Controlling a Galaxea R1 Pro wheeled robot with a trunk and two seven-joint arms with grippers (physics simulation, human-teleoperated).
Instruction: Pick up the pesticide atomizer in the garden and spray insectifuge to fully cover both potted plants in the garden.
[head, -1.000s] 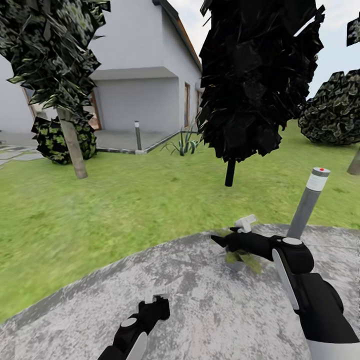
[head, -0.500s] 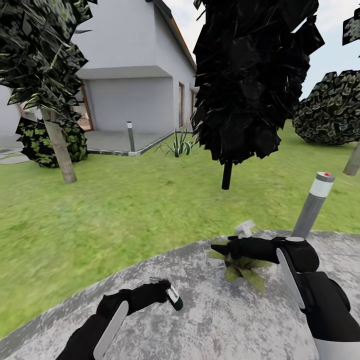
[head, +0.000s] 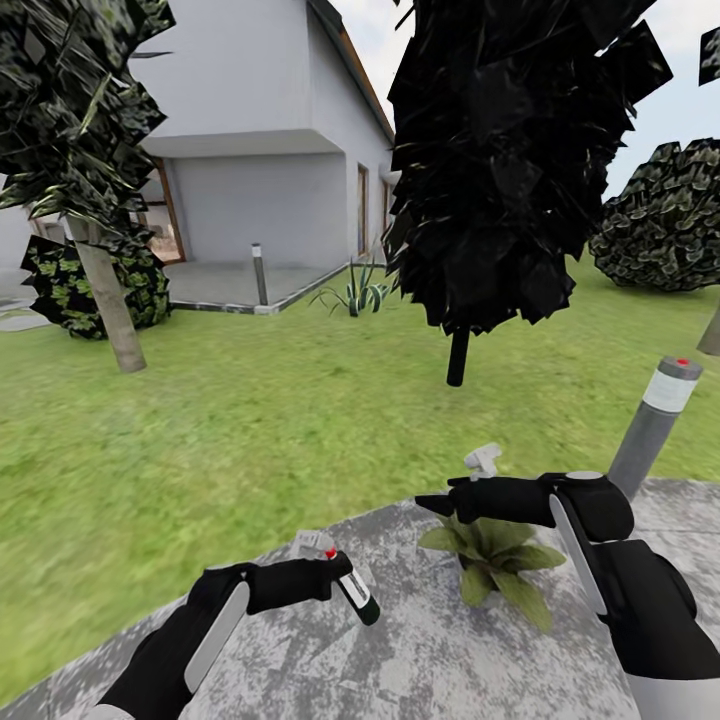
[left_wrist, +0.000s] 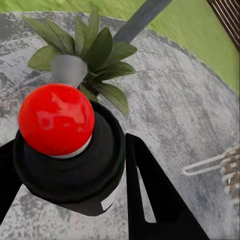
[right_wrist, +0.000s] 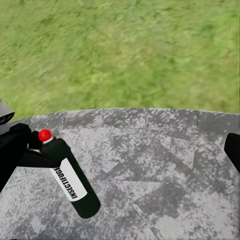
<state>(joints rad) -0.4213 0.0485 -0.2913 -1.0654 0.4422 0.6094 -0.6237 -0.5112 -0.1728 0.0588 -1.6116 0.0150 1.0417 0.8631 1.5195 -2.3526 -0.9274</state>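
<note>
On the stone patio near its grass-side edge, your left tool (head: 325, 578) is pinching the pesticide bottle (head: 357, 595), held tilted with its red tip toward the tool and its base slanting down toward the paving. From the left wrist camera the red tip (left_wrist: 56, 119) points roughly at the potted plant (left_wrist: 92, 57), which sits just beyond it on the patio (head: 420, 650), close to the same grassy edge.

Your right tool (head: 432, 503) hangs directly over that plant (head: 495, 560). Its fingers are spread wide apart, and nothing appears to be between them. A grey post with a red cap (head: 655, 423) stands at the patio's rim beyond the right arm.

Judging by this, picking up is done and spraying the first plant is the step in hand. The next move likely calls for bringing the tip nearer the leaves and aiming it squarely at them. You may want the right arm drawn clear so it does not shield the plant.

A second potted plant is not visible here.
</note>
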